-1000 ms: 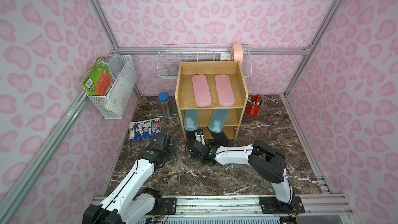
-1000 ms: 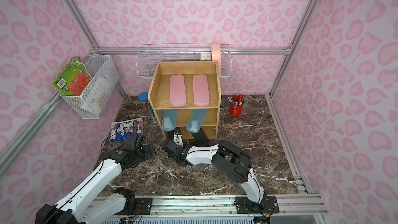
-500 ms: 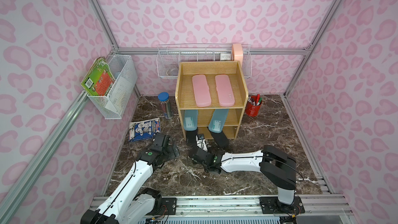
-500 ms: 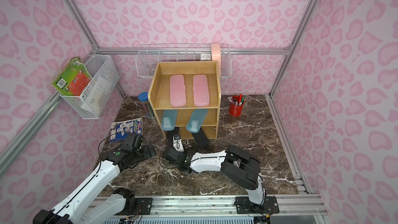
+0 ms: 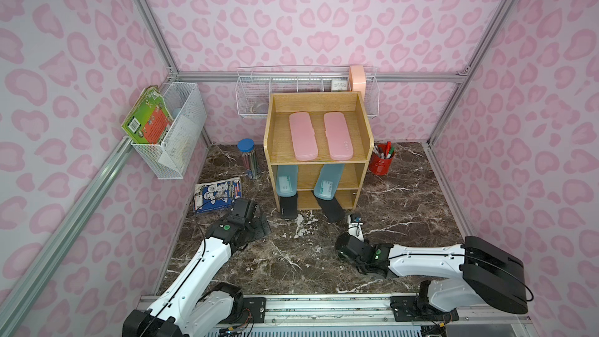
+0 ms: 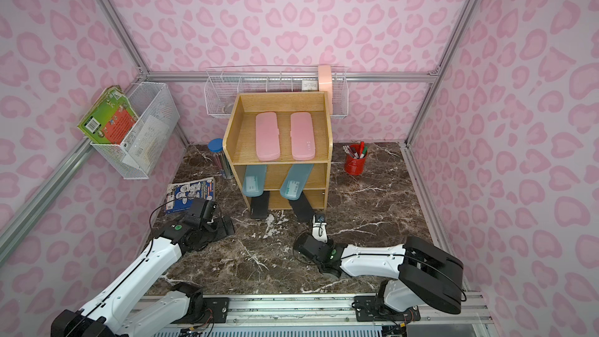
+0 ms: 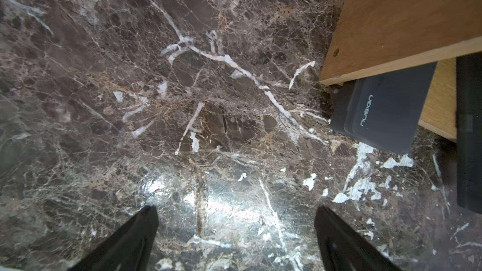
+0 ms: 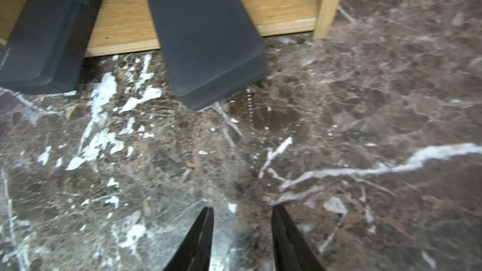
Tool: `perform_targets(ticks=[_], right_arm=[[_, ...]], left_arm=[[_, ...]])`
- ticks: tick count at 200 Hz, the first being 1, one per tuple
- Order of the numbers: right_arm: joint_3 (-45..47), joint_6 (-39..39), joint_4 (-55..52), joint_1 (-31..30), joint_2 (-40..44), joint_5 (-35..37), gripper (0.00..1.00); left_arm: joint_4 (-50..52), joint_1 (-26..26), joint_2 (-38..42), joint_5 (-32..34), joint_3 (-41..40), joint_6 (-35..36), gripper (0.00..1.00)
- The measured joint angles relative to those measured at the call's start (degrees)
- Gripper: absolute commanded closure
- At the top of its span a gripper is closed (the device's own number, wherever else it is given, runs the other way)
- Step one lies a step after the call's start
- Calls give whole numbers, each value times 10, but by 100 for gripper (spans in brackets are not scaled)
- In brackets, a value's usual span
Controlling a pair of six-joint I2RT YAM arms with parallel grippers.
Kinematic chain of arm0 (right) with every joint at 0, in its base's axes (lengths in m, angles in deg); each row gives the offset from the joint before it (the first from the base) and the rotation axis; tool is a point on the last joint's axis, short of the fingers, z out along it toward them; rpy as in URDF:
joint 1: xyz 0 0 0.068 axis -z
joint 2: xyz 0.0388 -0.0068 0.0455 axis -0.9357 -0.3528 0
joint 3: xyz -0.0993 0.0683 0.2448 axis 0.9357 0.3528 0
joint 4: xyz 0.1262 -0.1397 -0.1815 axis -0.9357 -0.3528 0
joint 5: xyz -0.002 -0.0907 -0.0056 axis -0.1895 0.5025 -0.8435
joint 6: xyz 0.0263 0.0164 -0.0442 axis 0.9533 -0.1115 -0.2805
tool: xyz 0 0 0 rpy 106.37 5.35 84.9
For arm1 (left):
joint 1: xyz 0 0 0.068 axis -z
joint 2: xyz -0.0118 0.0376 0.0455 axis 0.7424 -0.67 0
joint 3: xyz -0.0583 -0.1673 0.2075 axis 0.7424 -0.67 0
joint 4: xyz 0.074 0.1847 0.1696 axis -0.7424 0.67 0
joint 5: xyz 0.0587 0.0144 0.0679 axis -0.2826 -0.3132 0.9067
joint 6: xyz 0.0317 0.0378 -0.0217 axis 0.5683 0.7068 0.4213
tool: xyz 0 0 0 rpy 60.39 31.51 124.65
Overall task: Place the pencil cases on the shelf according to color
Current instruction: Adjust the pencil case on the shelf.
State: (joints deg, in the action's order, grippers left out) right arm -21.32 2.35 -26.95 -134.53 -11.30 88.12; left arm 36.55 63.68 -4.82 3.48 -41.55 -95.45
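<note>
Since a second ago my right arm has pulled back from the shelf (image 5: 269, 131) front and swung out toward its own side; the left arm has barely shifted. My right gripper (image 8: 241, 215) sits low over bare marble with its jaws drawn nearly together and nothing between them, just short of the near end of the slanted black case (image 8: 206, 40). I read that as a retreat after letting go.

That case lies askew in the bottom tier, poking out past the front lip, and the second black case (image 8: 44, 35) beside it does the same. My left gripper (image 7: 236, 212) hangs empty, jaws wide apart, near the shelf's other front corner.

Above, both teal cases (image 5: 287, 181) overhang the middle tier, and both pink cases (image 5: 303, 136) lie flat inside the raised top rim. With one colour per tier, the sorting looks finished.

Open tabletop (image 5: 405, 205) runs to the red cup (image 5: 381, 160). A low sweep could clip those jutting ends, so I'd lift first.
</note>
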Motion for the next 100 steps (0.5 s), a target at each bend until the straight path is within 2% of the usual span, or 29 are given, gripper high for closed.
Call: perform_targets(ticks=[47, 100], right_arm=[[21, -66, 85, 92, -15, -46, 60], [-42, -117, 158, 132, -112, -90, 61]], left_arm=[[-10, 0, -7, 6, 0, 0, 1], [-11, 0, -11, 16, 6, 1, 1]])
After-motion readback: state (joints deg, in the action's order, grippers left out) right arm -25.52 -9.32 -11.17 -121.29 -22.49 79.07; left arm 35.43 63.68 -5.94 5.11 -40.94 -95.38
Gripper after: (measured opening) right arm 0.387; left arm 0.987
